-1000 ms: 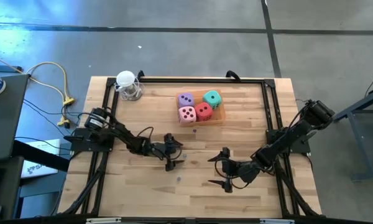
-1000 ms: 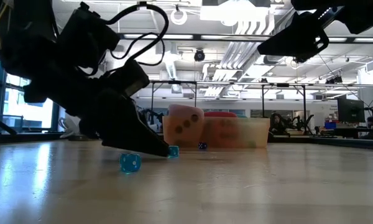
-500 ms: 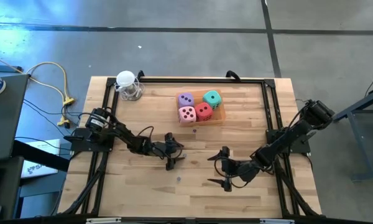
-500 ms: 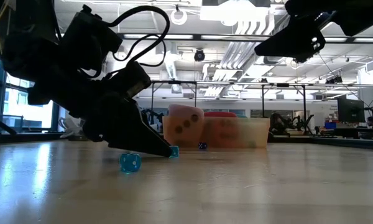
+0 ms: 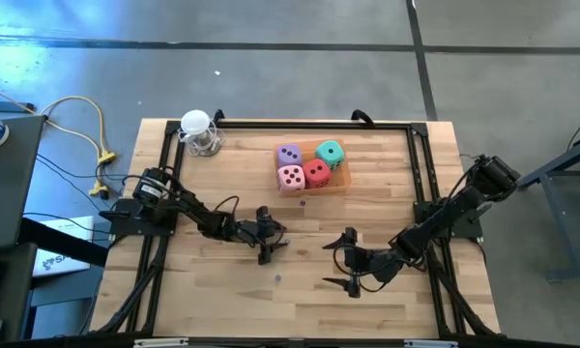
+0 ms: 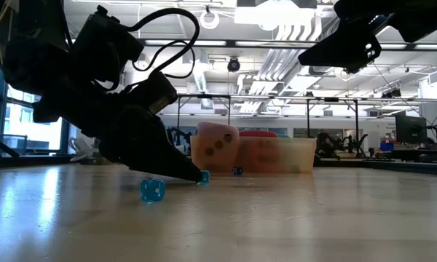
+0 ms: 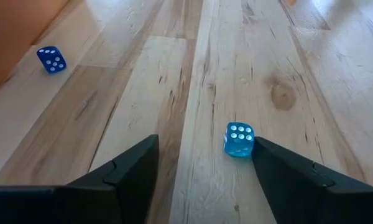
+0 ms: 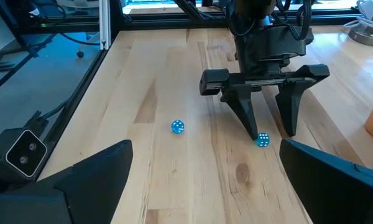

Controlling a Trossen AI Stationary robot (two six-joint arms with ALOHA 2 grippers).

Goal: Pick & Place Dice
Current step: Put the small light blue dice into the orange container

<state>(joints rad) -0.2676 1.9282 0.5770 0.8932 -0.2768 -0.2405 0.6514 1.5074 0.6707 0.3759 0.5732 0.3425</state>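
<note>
Four chunky dice sit in a shallow orange tray (image 5: 341, 180) at the table's far middle: purple (image 5: 288, 154), teal (image 5: 330, 152), pink (image 5: 291, 177) and red (image 5: 316, 173). No gripper is near them. My left gripper (image 5: 270, 237) is open and low over the table's middle, tips down. A tiny cyan cube (image 7: 239, 139) lies between its fingers, close to one fingertip (image 7: 258, 144). My right gripper (image 5: 329, 266) hangs open above the table to the right, raised clear of it. My left gripper stands from above, slanting, with the tiny cyan cube (image 8: 262, 140) on the table right beside one fingertip (image 8: 255, 132). I cannot tell whether that fingertip touches it.
A second tiny cyan cube (image 8: 178, 127) lies nearer the table's near edge. A tiny dark blue cube (image 5: 303, 202) lies just in front of the tray. A clear cup with a white ball (image 5: 200, 132) stands at the far left corner. Black frame rails (image 5: 420, 174) line the table's sides.
</note>
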